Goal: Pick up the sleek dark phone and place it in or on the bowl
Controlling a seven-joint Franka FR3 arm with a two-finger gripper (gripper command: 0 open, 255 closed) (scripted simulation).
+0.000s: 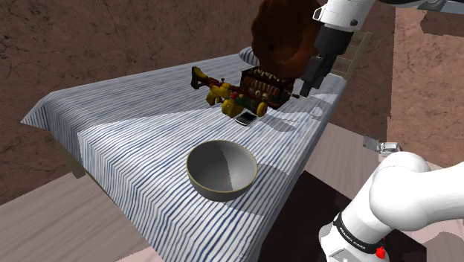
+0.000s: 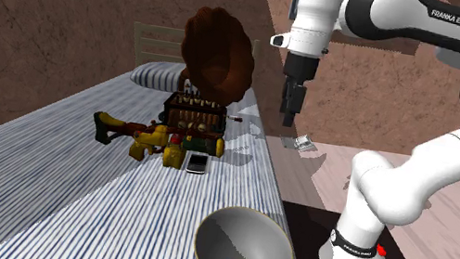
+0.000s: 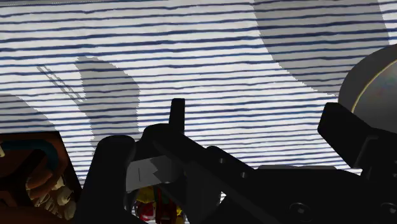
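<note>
1. The hand hangs well above the surface, over its right side, between the crate and the bowl. In the second exterior view, the hand points down above the surface's right edge, to the right of the crate.
2. I cannot tell how wide the hand stands. It is well apart from the phone.
3. The phone lies flat on the striped cloth that covers the surface. Its face is dark with a pale rim.
4. In the second exterior view, the phone lies just beside the yellow end of the toy and just in front of the crate. It is between the crate and the bowl.
5. The bowl stands upright on the cloth near the surface's near edge, apart from the phone. It is grey with a yellowish rim.
6. The toy is yellow, red and green. It lies on the cloth, touching the brown crate.
7. A large brown mass rises behind the crate. In the shoulder view, the hand is just to its right.
8. In the wrist view I see the cloth below the hand, the bowl's rim at one side and a corner of the crate at the other.
</note>
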